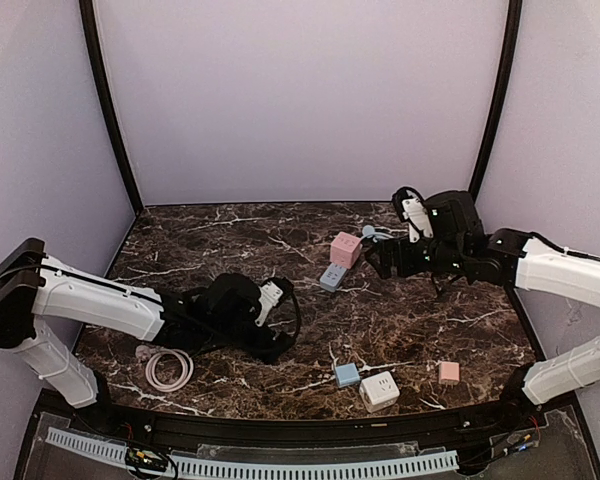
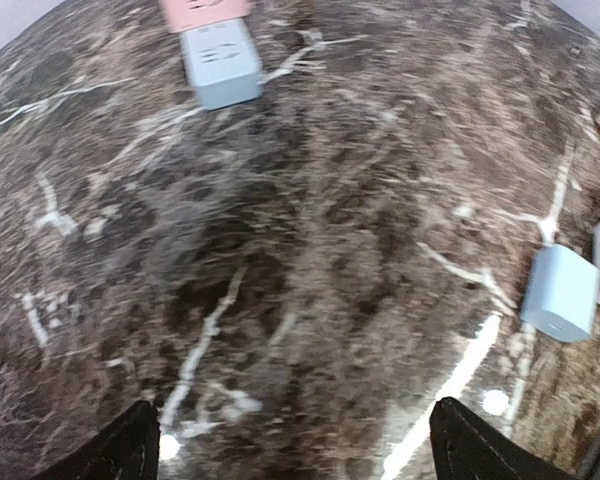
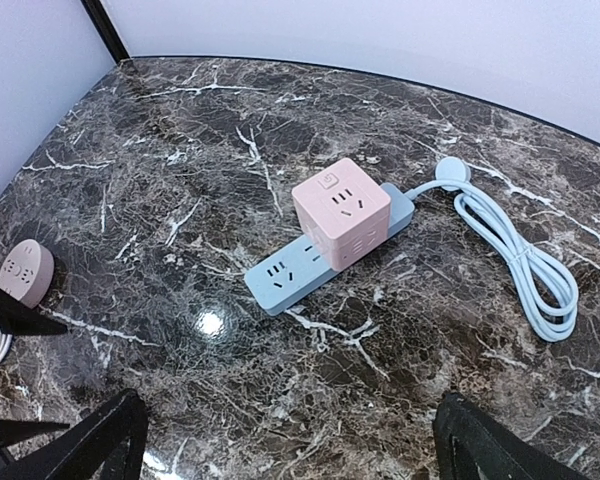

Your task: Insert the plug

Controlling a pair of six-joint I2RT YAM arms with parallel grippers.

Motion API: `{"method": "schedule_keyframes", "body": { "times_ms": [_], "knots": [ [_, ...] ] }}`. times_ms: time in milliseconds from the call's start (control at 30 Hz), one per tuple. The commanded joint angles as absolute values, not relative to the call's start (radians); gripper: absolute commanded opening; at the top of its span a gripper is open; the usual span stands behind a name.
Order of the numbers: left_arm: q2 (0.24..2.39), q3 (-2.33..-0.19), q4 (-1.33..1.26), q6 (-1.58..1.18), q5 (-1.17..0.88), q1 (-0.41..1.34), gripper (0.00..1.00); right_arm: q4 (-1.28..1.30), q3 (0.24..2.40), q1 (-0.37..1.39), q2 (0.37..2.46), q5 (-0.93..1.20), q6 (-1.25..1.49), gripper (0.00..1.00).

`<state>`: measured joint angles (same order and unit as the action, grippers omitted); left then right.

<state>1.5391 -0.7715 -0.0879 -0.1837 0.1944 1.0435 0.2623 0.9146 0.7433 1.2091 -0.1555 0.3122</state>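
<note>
2 end effectors wide, both empty: left (image 2: 298,450) low over desk (image 1: 230,240), right (image 3: 285,440) hovers facing strip (image 3: 295,272), likely to steady it. Plug (image 3: 25,272) lies loose beside coiled cable (image 1: 168,368), well apart from strip; pink cube (image 3: 340,212) occupies 1 socket.

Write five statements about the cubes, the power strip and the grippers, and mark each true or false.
The pink cube socket sits on the blue power strip. True.
The right gripper grips the pink cube socket. False: it is open and empty.
The light blue cable lies looped on the dark marble table. True.
The white cube adapter rests on the blue power strip. False: it lies on the table beside a small blue cube.
The left gripper is shut. False: its fingers stand wide apart with nothing between.
</note>
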Motion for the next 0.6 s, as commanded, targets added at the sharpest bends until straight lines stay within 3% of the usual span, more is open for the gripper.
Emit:
{"method": "schedule_keyframes", "body": {
  "times_ms": [0, 267, 567],
  "knots": [
    [1.529, -0.723, -0.195, -0.105, -0.011, 1.08, 0.93, 0.241, 0.907, 0.738, 1.21, -0.099, 0.326, 0.99],
    [1.625, -0.767, -0.3, -0.032, -0.249, 1.132, 0.91, 0.267, 0.831, 0.745, 1.131, -0.068, 0.364, 0.99],
    [1.778, -0.891, -0.271, 0.035, -0.268, 1.182, 0.88, 0.31, 0.777, 0.747, 1.042, -0.074, 0.377, 0.99]
  ]
}}
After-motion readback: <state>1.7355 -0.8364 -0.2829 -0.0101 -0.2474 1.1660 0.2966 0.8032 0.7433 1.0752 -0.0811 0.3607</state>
